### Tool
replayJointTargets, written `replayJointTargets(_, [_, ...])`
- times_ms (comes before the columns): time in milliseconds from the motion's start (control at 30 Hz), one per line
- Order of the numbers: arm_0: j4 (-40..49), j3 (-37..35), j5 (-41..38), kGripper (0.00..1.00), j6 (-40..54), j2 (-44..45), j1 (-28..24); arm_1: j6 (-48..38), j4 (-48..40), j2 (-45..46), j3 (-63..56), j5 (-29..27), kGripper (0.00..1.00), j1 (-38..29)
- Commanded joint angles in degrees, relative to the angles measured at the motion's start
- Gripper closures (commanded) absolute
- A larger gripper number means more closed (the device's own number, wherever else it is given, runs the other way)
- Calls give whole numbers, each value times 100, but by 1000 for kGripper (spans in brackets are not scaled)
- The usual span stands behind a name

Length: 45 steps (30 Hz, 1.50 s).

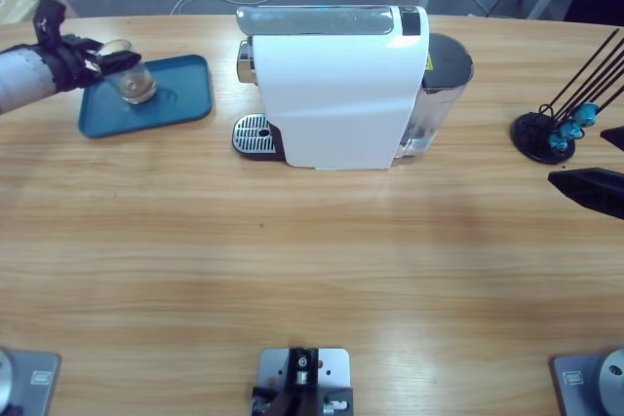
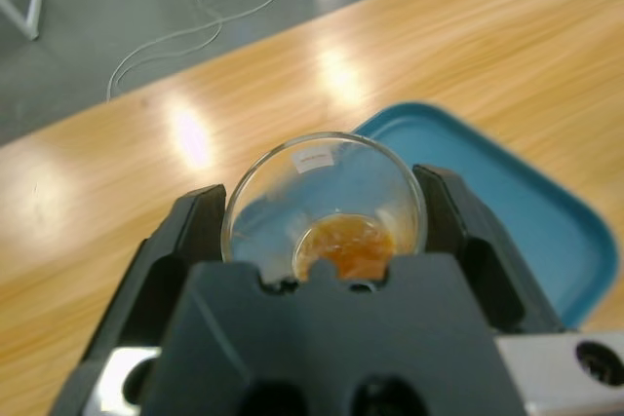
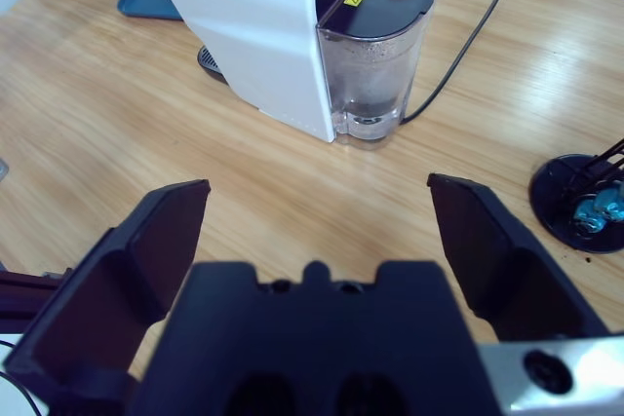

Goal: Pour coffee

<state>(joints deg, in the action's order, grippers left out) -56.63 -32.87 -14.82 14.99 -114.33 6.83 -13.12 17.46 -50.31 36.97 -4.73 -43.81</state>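
Glass tumbler (image 1: 130, 73): clear, small; clamped between the two jaws of the left end effector (image 1: 105, 62), which comes in from the 9 o'clock edge of the high view; long axis tilted off upright, mouth leaning toward 10 o'clock, base toward the teal tray (image 1: 185, 99); whether the base touches the tray cannot be told; in the left wrist view the open mouth faces the camera and a pale label shows on the far wall

Coffee (image 2: 346, 245): shallow brownish layer pooled at the tumbler's bottom

Left end effector (image 2: 327, 231): jaws closed against both sides of the glass

Right end effector (image 3: 317, 231): jaws spread wide, nothing between them; held above the bench at the 3 o'clock side, facing the coffee machine (image 1: 336, 85)

Coffee machine: white body, silver top, round drip grille (image 1: 253, 132) at its 9 o'clock end, clear water tank (image 3: 375, 65) with a yellow warning label at its 3 o'clock end; black cable trails behind

Black round stand (image 1: 544, 135): thin rods, blue pieces; at 3 o'clock

Bench (image 1: 312, 270): long, light wood grain, glossy

Room: grey floor beyond the 12 o'clock edge, white cables lying on it
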Motion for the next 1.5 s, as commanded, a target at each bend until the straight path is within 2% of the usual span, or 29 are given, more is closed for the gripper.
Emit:
replayJointTargets(33, [-70,0,485,1000,-66,-283,165,-57,-117,-234,-243,30,6,-48])
replayJointTargets(67, [-52,-4,494,757,-66,-278,195,-54,-120,-234,-244,32,5,-48])
replayJointTargets(100, [-57,17,513,393,-71,-265,216,-59,-120,-230,-251,32,4,-48])
replayJointTargets(200, [-300,202,371,31,-82,-172,321,-57,-110,-125,-259,33,9,-48])
replayJointTargets(433, [-323,719,420,18,-128,638,374,-68,-117,122,-345,21,9,-48])
replayJointTargets(567, [-113,1097,505,18,-216,1869,268,-68,-187,275,-434,-90,9,-48])
replayJointTargets(667, [971,1068,779,18,-560,3387,386,-68,-208,473,-491,-169,10,-48])
replayJointTargets(733, [2696,618,1255,12,-812,4431,655,87,-120,598,-498,-286,35,-48])
replayJointTargets(767, [3859,265,1538,5,-1124,4922,903,145,-92,642,-494,-299,41,-48])
replayJointTargets(800, [4569,42,1717,4,-1407,5185,1131,206,-82,670,-476,-309,41,-48])
replayJointTargets(900, [5729,-283,2043,11,-1952,5577,1829,321,-3,607,-317,-344,39,-48])
replayJointTargets(1067, [6276,-369,2013,23,-2953,5635,2968,924,861,176,568,-485,18,-48])
replayJointTargets(1267, [6999,-392,2029,18,-3598,5829,4876,1124,1358,188,663,-483,0,-47])
replayJointTargets(1333, [7380,-535,2025,18,-3606,6040,5116,1108,1652,188,682,-485,0,-41])
replayJointTargets(1500, [7821,-614,1895,18,-3065,6520,5153,1027,2186,-135,979,-422,0,-40])
